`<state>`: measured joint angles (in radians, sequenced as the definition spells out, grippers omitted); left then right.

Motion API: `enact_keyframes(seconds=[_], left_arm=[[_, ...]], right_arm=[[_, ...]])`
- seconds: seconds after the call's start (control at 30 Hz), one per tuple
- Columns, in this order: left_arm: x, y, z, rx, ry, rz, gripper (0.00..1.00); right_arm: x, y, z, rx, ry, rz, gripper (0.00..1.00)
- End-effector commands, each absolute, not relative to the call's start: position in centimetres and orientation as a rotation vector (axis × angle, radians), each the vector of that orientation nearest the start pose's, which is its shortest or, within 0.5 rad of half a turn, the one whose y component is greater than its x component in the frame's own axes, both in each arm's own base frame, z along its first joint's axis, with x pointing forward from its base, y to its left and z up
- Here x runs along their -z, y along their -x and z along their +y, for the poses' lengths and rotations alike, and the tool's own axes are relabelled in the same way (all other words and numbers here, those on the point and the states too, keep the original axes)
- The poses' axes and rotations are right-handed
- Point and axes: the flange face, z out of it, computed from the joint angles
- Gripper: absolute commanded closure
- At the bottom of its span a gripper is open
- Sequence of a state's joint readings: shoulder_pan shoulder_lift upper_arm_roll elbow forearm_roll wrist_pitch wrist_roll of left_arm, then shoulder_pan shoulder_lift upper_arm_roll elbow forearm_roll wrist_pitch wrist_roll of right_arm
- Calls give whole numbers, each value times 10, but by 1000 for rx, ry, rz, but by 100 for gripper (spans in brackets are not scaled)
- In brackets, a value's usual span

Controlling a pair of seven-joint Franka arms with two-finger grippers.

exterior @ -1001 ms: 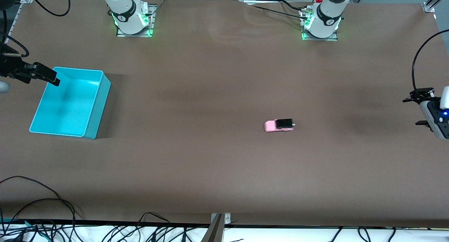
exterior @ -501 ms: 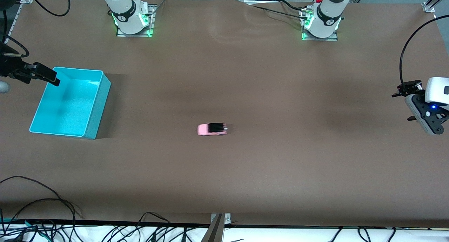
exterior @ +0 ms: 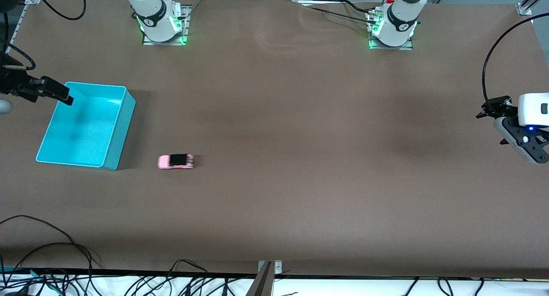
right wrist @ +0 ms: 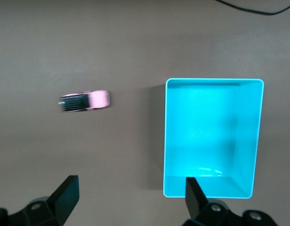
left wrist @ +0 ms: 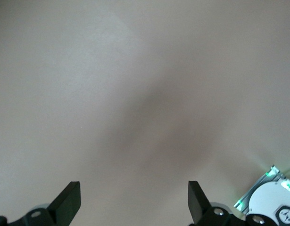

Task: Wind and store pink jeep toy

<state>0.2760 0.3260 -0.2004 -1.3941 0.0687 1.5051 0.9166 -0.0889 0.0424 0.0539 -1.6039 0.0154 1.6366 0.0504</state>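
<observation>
Jeep (exterior: 176, 161) beside bin (exterior: 112, 149) on bench.
Left tool (exterior: 493, 116) and right tool (exterior: 64, 98) hover, both spread, empty.

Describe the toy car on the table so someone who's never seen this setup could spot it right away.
Find the big turquoise bin toward the right arm's end of the brown table. Beside its nearer corner, on the bare tabletop, sits the toy car. It is tiny, boxy and pink with a black roof, the only small loose thing there.

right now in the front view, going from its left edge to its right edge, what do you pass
right gripper over the bin's rim → turquoise bin → pink jeep toy → left gripper, its fingers open, over the table's end
</observation>
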Motion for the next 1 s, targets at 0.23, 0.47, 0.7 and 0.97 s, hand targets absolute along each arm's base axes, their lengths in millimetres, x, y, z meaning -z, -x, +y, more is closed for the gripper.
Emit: enact_keyframes(seconds=[0.23, 0.47, 0.7, 0.97], left_arm=[[-518, -623, 71, -306, 2948, 1243, 0], [-518, -623, 71, -304, 2952, 1239, 0], [-534, -624, 53, -226, 2961, 1108, 0], [-545, -605, 25, -129, 3029, 694, 0]], right_arm=[[-596, -575, -19, -5, 3103, 151, 0], [-596, -575, -19, -5, 3103, 153, 0], [-597, -575, -19, -3, 3102, 163, 0], [-597, -575, -19, -3, 3102, 165, 0]])
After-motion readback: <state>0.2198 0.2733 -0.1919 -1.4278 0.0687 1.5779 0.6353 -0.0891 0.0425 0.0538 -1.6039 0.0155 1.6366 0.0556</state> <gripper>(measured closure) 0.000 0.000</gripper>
